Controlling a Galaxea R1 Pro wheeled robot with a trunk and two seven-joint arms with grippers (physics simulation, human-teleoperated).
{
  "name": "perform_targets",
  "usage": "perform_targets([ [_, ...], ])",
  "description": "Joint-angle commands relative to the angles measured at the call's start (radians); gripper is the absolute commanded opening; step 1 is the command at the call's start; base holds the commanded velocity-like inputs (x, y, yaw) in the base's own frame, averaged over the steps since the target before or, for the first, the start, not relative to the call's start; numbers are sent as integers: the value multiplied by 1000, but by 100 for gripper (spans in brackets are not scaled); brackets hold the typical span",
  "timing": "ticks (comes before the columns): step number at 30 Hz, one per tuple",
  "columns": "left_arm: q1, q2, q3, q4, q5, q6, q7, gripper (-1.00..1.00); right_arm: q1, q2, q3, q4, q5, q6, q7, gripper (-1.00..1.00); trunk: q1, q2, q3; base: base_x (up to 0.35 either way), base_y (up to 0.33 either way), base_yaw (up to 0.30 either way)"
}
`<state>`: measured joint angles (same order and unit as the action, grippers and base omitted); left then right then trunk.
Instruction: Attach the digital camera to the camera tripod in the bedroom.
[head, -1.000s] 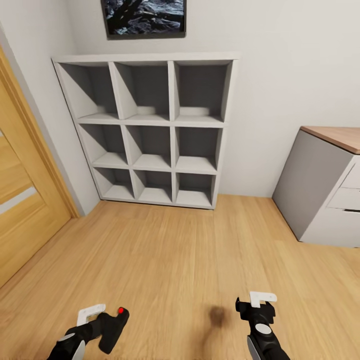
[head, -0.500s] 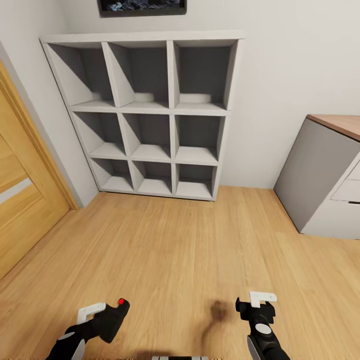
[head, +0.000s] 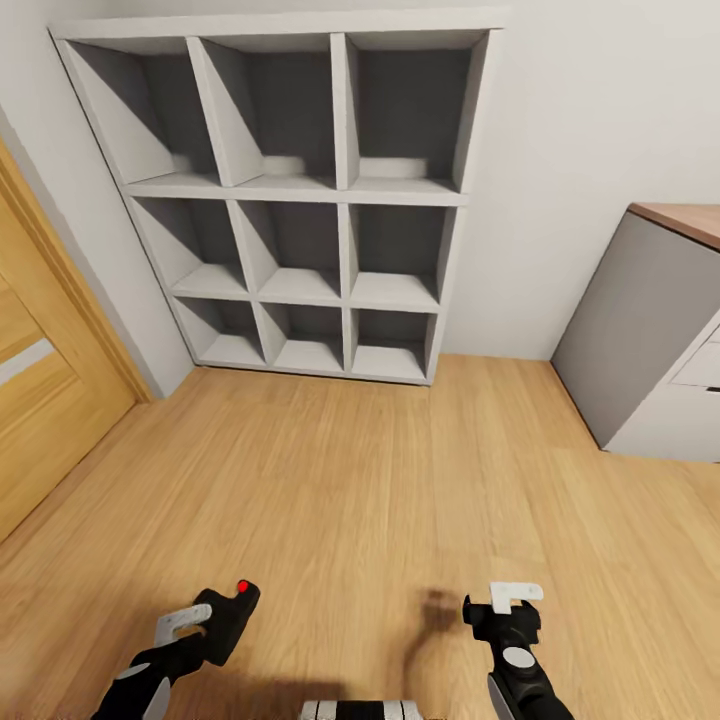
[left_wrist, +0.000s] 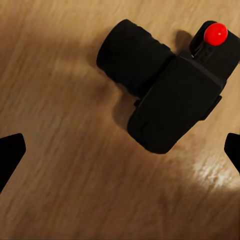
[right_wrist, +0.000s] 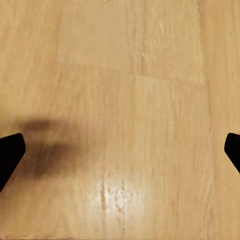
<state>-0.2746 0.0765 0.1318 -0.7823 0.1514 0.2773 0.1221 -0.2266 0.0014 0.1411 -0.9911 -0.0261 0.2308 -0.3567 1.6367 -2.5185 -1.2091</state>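
Note:
The digital camera (head: 232, 612), a chunky black body with a red round button on top, lies by the tip of my left gripper (head: 210, 622) on the wood floor. In the left wrist view the digital camera (left_wrist: 172, 97) rests on the floor and casts a shadow, lens barrel pointing away from the button; the black fingertips (left_wrist: 11, 152) show at the frame's edges. My right gripper (head: 495, 603) is open and holds nothing, with bare floor under it. The camera tripod is out of view.
A grey nine-cube shelf (head: 345, 195) stands against the white wall ahead. A grey cabinet with a wood top (head: 640, 330) is at the right. A wooden door (head: 40, 400) lines the left. Wood floor (head: 360, 480) stretches between them.
The whole view has moved toward the shelf and the wall picture has left the frame. The camera stayed on the floor and sits slightly higher in the head view. The right gripper is unchanged.

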Motion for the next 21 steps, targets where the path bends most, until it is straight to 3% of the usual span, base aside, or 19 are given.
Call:
perform_targets([
  [1,0,0,-1,-2,10,5,5,100,0,-2,20,-4,-2,8,-6,100,0,-1,-5,0,0,0],
  [2,0,0,-1,-3,11,5,5,100,0,-3,36,-8,-2,10,-6,100,1,-1,-9,0,0,0],
  [3,0,1,0,-12,11,6,4,100,0,-5,77,-23,-3,30,-5,100,1,-1,-13,0,0,0],
  [4,0,2,0,-17,11,6,3,100,0,-6,87,-28,-3,43,-5,100,2,-1,-16,0,0,0],
  [11,0,6,3,-68,11,16,-23,100,-23,-5,115,-92,-9,186,29,100,5,-3,-43,0,0,0],
  [16,0,10,4,-106,10,30,-43,100,-67,-6,90,-106,-15,229,95,100,7,-4,-63,0,0,0],
  [19,0,11,2,-117,10,36,-47,100,-76,-6,55,-114,-13,241,147,100,8,-5,-74,0,0,0],
  [21,0,12,1,-121,10,38,-49,100,-80,-10,21,-124,-10,249,217,100,9,-5,-82,0,0,0],
])
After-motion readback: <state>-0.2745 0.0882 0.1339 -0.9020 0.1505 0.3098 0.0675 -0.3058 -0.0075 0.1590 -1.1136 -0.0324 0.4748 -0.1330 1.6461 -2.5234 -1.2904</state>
